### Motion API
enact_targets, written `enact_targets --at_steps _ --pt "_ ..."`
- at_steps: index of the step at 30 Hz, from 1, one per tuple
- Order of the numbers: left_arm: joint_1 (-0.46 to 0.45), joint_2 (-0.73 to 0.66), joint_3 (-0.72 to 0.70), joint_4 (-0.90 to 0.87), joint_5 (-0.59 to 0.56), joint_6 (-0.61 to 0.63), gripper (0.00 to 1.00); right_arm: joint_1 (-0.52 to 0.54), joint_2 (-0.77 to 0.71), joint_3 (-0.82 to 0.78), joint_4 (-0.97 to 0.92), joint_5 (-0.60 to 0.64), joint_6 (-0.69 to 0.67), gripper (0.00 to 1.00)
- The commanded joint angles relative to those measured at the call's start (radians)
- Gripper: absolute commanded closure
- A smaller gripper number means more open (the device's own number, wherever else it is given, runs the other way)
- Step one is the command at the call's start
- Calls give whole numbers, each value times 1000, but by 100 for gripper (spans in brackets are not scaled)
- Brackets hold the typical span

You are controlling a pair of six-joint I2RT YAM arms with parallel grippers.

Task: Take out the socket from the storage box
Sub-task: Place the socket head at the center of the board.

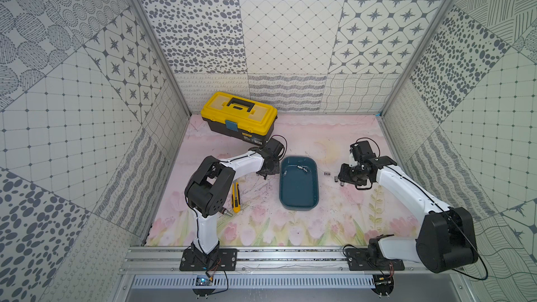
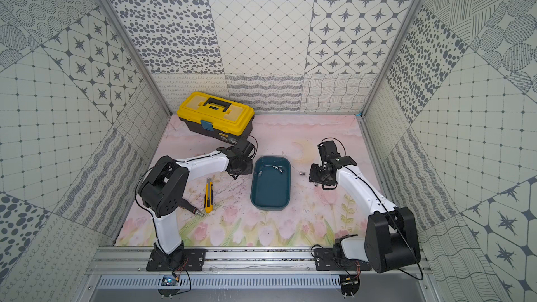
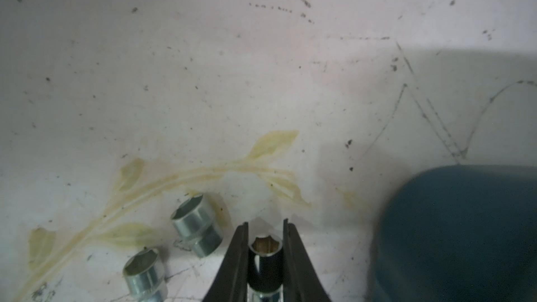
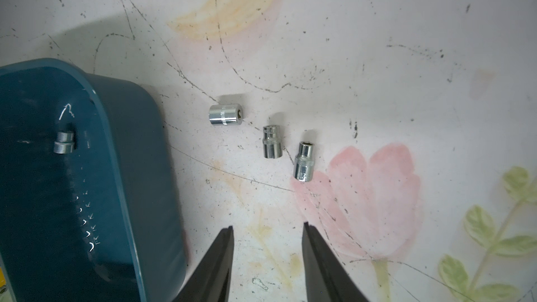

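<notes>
The teal-blue storage box lies mid-mat between my arms. One small chrome socket lies inside it near the far end, beside another chrome piece. My left gripper is just left of the box and shut on a chrome socket, low over the mat. Two more sockets lie next to it. My right gripper stands open and empty, right of the box. Three sockets lie on the mat ahead of it.
A yellow-lidded black toolbox stands at the back left, close behind my left wrist. A yellow utility knife and a metal bit lie by the left arm's elbow. Patterned walls close in the mat on three sides.
</notes>
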Motion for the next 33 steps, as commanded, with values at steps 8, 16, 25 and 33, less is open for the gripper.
enact_targets --at_steps 8,16,25,33 --pt "7 6 -10 43 8 6 72 -3 -26 -8 26 -4 2 56" --pt "7 -23 -7 26 2 7 66 -3 -29 -4 25 -5 2 56" --pt "7 -104 2 -11 -10 18 59 -3 -38 12 25 -33 15 56" --pt "7 -202 19 -80 27 18 55 0 -61 45 49 -171 104 53"
